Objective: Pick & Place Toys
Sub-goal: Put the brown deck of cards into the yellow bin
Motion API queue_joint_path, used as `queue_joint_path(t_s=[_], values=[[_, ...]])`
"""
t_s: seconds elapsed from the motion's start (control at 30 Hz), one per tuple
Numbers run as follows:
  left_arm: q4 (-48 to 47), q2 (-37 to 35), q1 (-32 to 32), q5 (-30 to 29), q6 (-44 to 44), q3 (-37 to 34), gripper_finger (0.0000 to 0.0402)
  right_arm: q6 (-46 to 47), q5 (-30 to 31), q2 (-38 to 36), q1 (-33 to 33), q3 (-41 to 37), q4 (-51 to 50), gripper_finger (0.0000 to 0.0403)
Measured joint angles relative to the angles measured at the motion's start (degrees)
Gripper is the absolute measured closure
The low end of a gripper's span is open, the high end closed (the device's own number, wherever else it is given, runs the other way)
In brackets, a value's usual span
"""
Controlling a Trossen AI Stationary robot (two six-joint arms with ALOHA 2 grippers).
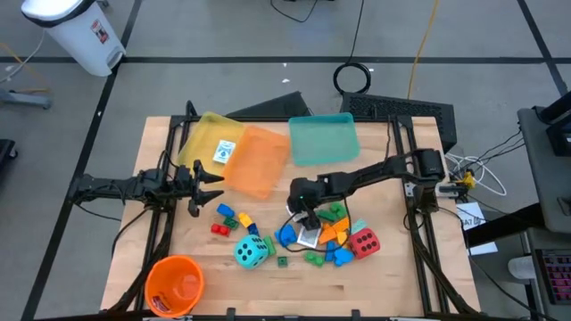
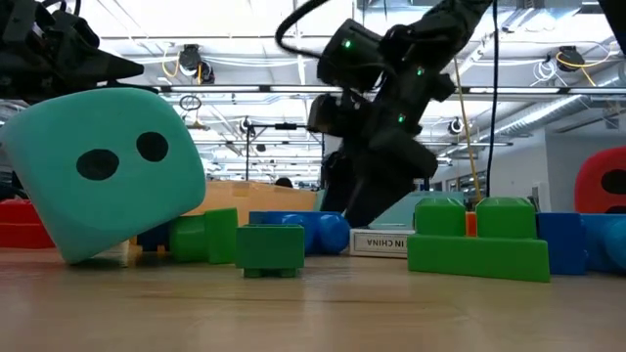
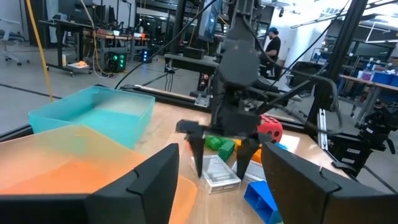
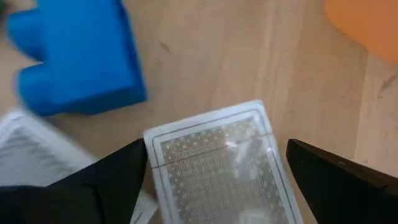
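A small clear card case (image 4: 217, 165) lies flat on the table among the toys. My right gripper (image 4: 216, 149) is open and slants down over it, one finger on each side of the case. Beside it lies a blue brick (image 4: 78, 59). In the high view my right gripper (image 1: 308, 223) is at the middle of the toy pile, between the cyan die (image 1: 252, 251) and the red die (image 1: 363, 242). Red, blue, green and orange bricks lie around them. My left gripper (image 1: 212, 183) waits open at the table's left, holding nothing. My right gripper's fingers (image 4: 118, 177) come from above at a slant and straddle the card case's two long edges (image 4: 152, 168). I cannot tell whether they touch it. The case lies flat on the table.
Three translucent trays stand along the far edge: yellow (image 1: 210, 138), orange (image 1: 259, 165), teal (image 1: 323, 140). An orange bucket (image 1: 174, 283) stands at the near left corner. Bare wood lies between the left gripper and the toy pile.
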Motion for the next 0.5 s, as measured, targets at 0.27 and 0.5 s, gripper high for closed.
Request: queue_joint_path(t_s=[0.27, 0.5], values=[[-0.02, 0.01, 0.0, 0.0, -0.01, 0.0, 0.0188, -0.68, 0.18, 1.48, -1.38, 0.11, -2.99, 0.0058], [-0.02, 0.0, 0.0, 0.0, 0.0, 0.0, 0.0193, -1.31, 0.36, 1.48, -1.39, 0.11, -2.78, 0.0134]])
